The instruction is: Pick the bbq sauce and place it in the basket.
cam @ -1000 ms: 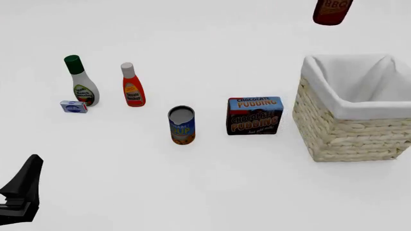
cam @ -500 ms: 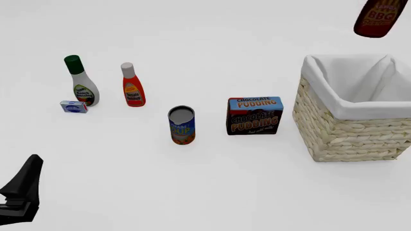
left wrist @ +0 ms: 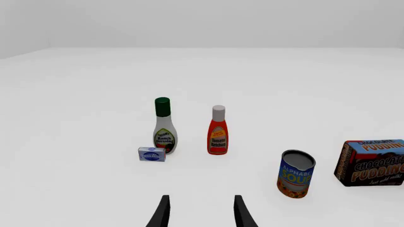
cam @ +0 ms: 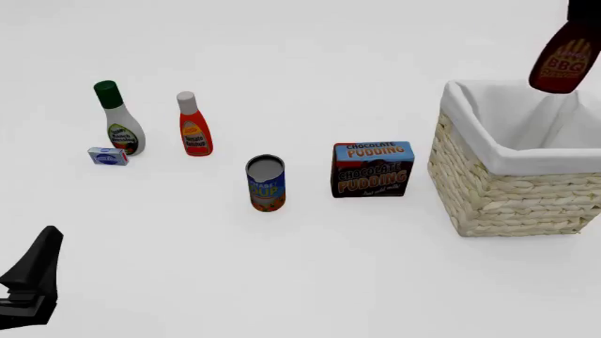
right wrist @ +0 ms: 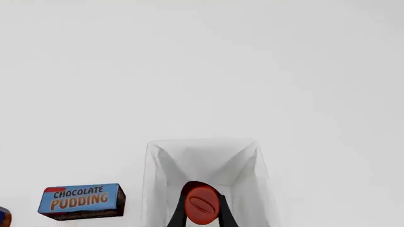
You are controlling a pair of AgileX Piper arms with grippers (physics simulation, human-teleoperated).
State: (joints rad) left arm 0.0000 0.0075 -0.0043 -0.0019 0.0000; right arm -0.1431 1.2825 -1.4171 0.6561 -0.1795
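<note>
The bbq sauce, a dark maroon bottle with an orange "BBQ" label, hangs in the air over the far right part of the basket. In the right wrist view my right gripper is shut on the bottle's red cap, with the white-lined basket directly below. Only a dark bit of that gripper shows at the top right edge of the front view. My left gripper is open and holds nothing, low at the near left.
A chocolate pudding box stands just left of the basket. A soup can is further left. At the far left stand a ketchup bottle, a ranch dressing bottle and a small blue box.
The right gripper has carried the bbq sauce to the right and downward, from left of the basket's far side to above its far right part. The left arm has not moved.
</note>
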